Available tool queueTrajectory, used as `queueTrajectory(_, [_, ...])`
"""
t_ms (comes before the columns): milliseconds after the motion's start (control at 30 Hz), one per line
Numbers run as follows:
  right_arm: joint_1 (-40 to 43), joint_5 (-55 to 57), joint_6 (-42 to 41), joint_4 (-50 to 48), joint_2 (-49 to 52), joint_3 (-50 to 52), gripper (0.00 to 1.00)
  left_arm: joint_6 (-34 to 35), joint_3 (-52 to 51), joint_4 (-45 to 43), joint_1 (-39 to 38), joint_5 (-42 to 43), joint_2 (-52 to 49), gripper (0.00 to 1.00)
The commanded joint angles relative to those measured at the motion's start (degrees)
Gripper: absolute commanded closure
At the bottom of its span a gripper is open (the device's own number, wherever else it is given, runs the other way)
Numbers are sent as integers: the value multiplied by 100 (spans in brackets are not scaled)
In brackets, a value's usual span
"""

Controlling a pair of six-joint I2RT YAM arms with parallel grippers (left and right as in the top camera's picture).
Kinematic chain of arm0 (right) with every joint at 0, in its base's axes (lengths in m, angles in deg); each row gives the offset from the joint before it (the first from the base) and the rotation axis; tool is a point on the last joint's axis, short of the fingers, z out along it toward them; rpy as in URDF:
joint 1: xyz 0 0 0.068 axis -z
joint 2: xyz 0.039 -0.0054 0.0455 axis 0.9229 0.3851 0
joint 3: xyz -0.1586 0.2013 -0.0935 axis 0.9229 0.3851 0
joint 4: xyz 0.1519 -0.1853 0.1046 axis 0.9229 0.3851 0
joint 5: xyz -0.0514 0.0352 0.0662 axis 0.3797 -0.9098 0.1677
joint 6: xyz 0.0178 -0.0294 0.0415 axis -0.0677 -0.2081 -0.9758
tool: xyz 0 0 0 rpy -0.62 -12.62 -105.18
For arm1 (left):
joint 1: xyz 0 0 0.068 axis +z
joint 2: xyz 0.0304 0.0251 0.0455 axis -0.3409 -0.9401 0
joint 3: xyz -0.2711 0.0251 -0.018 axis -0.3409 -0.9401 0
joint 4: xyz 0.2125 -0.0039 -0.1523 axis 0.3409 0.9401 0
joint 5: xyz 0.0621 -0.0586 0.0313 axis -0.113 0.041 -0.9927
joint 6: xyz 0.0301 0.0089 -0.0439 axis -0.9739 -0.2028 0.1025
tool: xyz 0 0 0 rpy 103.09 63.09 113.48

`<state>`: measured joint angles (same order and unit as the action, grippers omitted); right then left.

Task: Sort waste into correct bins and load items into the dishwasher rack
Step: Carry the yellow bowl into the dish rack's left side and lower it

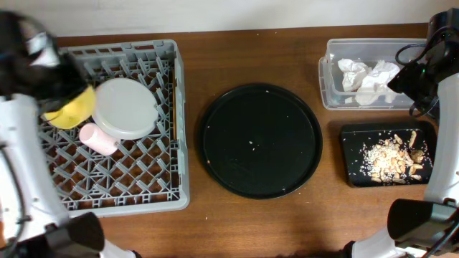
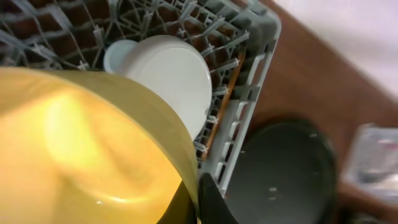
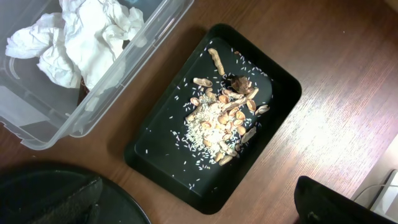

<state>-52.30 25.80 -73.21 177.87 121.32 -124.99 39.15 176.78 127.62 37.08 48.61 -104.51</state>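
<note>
My left gripper (image 2: 198, 202) is shut on the rim of the yellow bowl (image 2: 81, 149), holding it over the left part of the grey dishwasher rack (image 1: 168, 204); the bowl (image 1: 72, 111) shows below the arm. In the rack lie the pale grey plate (image 1: 128, 107), the pink cup (image 1: 98, 137) and the chopsticks (image 1: 174, 100) along the right wall. My right gripper (image 3: 193, 202) is open and empty above the black tray (image 3: 155, 155) holding food scraps (image 3: 224, 118). White napkins (image 3: 74, 37) lie in the clear tub (image 3: 37, 130).
A large round black tray (image 1: 259, 140) with a few crumbs lies mid-table between the rack and the bins. The clear tub (image 1: 333, 97) is at the back right, the shallow black tray (image 1: 351, 143) in front of it. The right arm (image 1: 416, 75) hangs over the tub's right end.
</note>
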Motion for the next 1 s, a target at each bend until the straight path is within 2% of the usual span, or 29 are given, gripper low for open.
queueTrajectory(0, [35, 107, -28, 17, 42, -33, 1, -538, -487, -293, 1021, 2291, -190, 99])
queueTrajectory(200, [37, 107, -28, 17, 42, -33, 1, -1366, -1248, -903, 2092, 4603, -684, 99])
queueTrajectory(367, [35, 107, -28, 17, 42, -33, 1, -1394, -1580, -1123, 2590, 5012, -1147, 99])
queueTrajectory(500, [35, 107, -28, 17, 42, -33, 1, -1722, -1604, -1080, 2999, 5821, -1506, 99])
queueTrajectory(667, [37, 107, -28, 17, 42, -33, 1, -2288, -1709, -787, 3261, 5499, -1705, 99])
queueTrajectory(833, [35, 107, -28, 17, 42, -33, 1, -2391, -2361, -872, 3318, 5512, -1711, 98])
queueTrajectory(967, [35, 107, -28, 17, 42, -33, 1, -2391, -2955, -1266, 3320, 5672, -1722, 98])
